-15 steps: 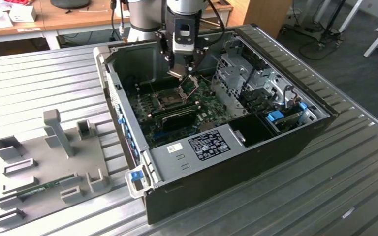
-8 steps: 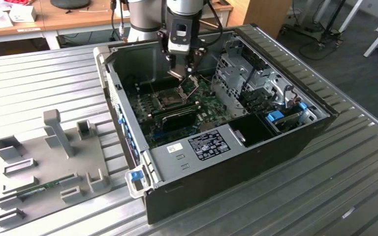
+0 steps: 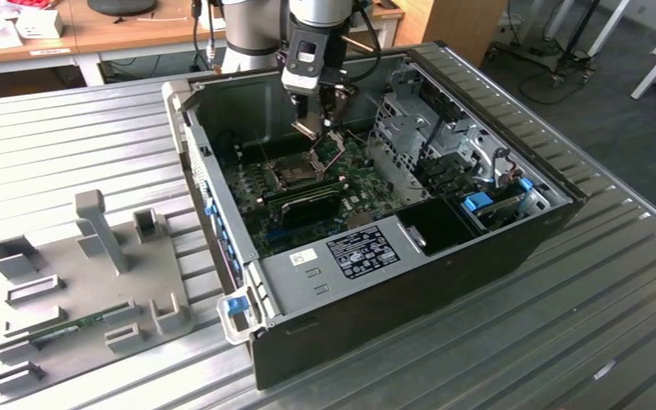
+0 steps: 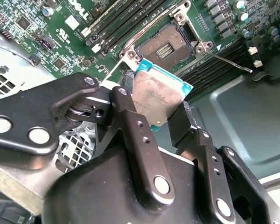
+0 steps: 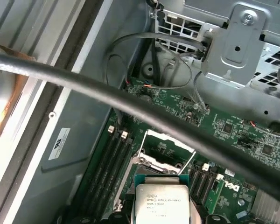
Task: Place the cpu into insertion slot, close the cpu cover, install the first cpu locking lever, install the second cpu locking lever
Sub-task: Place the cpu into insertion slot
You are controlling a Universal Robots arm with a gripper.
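My gripper (image 3: 319, 128) hangs inside the open computer case, a little above the green motherboard (image 3: 345, 184). It is shut on the cpu (image 4: 158, 95), a thin square chip with a silvery lid and a teal edge, held by two opposite edges between the black fingers (image 4: 130, 119). The insertion slot (image 4: 165, 46) lies just beyond the chip, dark-centred with a metal rim and nothing in it. In the first wrist view the cpu (image 5: 161, 203) hovers near the insertion slot (image 5: 161, 161), and the cpu cover (image 5: 170, 138) stands raised at its far edge. A thin locking lever (image 4: 228, 60) sticks out beside the socket.
Long black memory slots (image 4: 126, 23) run beside the socket. A metal drive cage (image 3: 419, 128) rises at the exterior view's right of the board. A thick black cable (image 5: 130, 100) crosses the first wrist view. A grey fixture plate (image 3: 89, 282) lies outside the case.
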